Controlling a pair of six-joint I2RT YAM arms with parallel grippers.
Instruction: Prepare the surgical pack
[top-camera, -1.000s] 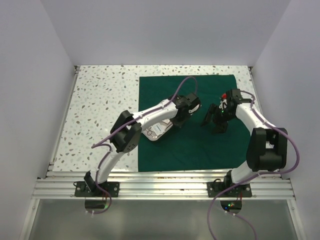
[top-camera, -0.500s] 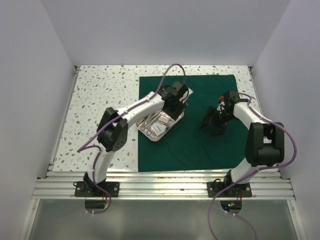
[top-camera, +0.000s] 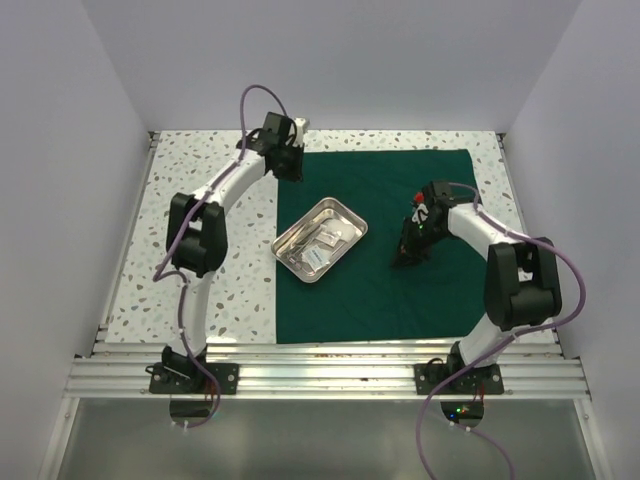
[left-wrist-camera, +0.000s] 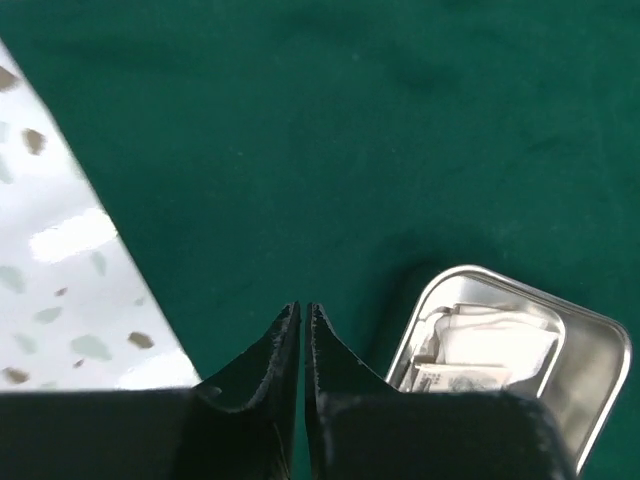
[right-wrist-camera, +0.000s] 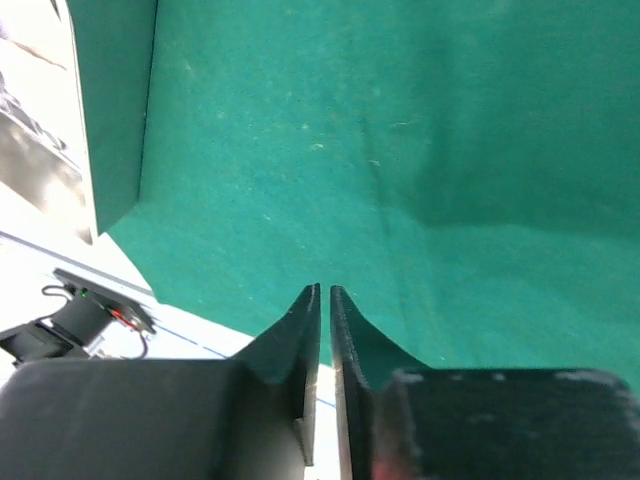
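Note:
The surgical pack, a dark green drape (top-camera: 420, 190), lies spread flat on the table. A steel tray (top-camera: 356, 226) with white gauze and small instruments rests on its left half. My left gripper (top-camera: 292, 173) hovers at the drape's far left corner, jaws shut with nothing seen between them. The left wrist view has the gripper (left-wrist-camera: 303, 306) over the drape (left-wrist-camera: 300, 120), with the tray (left-wrist-camera: 600, 345) and its gauze (left-wrist-camera: 495, 345) beyond. My right gripper (top-camera: 401, 262) is low over the drape right of the tray. In its wrist view the gripper (right-wrist-camera: 325, 289) is shut and empty above the drape (right-wrist-camera: 450, 120).
Speckled white tabletop (top-camera: 200, 220) lies left of the drape. Aluminium rails (top-camera: 330, 375) with the arm bases run along the near edge, and white walls close the other three sides. In the right wrist view a base with wiring (right-wrist-camera: 90, 310) sits past the drape's near edge.
My left gripper left its place over the tray, swung up to the drape's far left corner and stayed shut. My right gripper closed and shifted slightly left.

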